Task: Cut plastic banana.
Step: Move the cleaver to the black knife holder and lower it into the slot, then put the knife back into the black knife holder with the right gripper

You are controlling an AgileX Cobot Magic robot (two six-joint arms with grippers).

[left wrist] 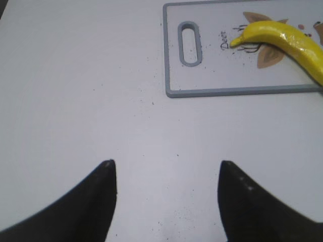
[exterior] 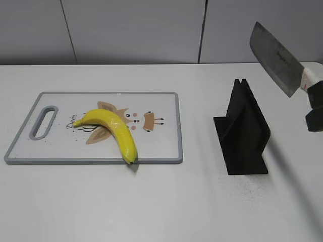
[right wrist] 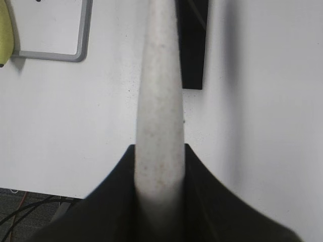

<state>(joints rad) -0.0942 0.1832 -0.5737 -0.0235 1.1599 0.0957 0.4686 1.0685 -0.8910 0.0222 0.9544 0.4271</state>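
A yellow plastic banana (exterior: 113, 126) lies whole on a white cutting board (exterior: 161, 146) with a grey rim, left of centre. It also shows in the left wrist view (left wrist: 287, 43) on the board (left wrist: 212, 75). My right gripper (exterior: 315, 108) is shut on the white handle (right wrist: 159, 101) of a cleaver, holding its steel blade (exterior: 275, 58) raised in the air above and right of the black knife stand (exterior: 245, 133). My left gripper (left wrist: 164, 176) is open and empty over bare table, short of the board's handle end. It is out of the exterior view.
The black knife stand also shows in the right wrist view (right wrist: 192, 45), at the top, just right of the cleaver handle. The table's near edge, with cables below, shows in the right wrist view (right wrist: 30, 194). A grey wall runs behind the table.
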